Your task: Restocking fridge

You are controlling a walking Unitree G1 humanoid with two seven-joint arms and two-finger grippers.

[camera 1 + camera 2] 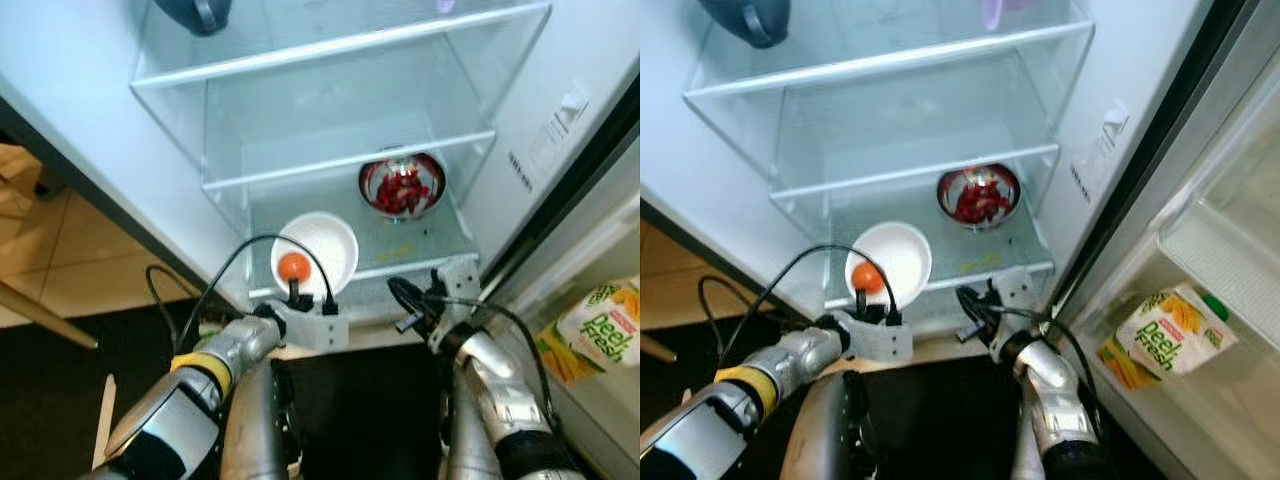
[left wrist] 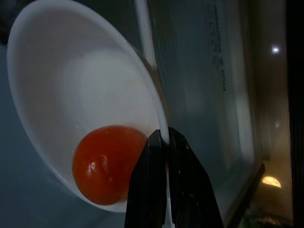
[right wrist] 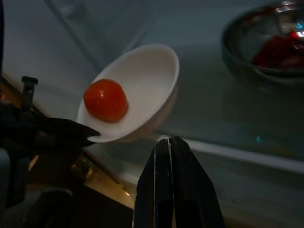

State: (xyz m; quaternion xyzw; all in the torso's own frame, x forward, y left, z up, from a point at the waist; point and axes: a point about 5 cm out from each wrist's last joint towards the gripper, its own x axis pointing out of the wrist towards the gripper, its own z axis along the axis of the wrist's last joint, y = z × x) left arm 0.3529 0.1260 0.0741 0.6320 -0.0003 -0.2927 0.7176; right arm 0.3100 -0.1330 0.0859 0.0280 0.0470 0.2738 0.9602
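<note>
A white bowl holding one red tomato sits tilted at the front of the fridge's lower glass shelf, overhanging its edge. My left gripper is shut on the bowl's near rim, right beside the tomato. To the right of the bowl, my right gripper is shut with nothing in it, just in front of the shelf's front edge. In the right wrist view the bowl leans toward the left fingers.
A steel bowl of red pieces stands further back on the same shelf. Two glass shelves lie above, with a dark jug on the top one. A juice carton lies in the door bin at right.
</note>
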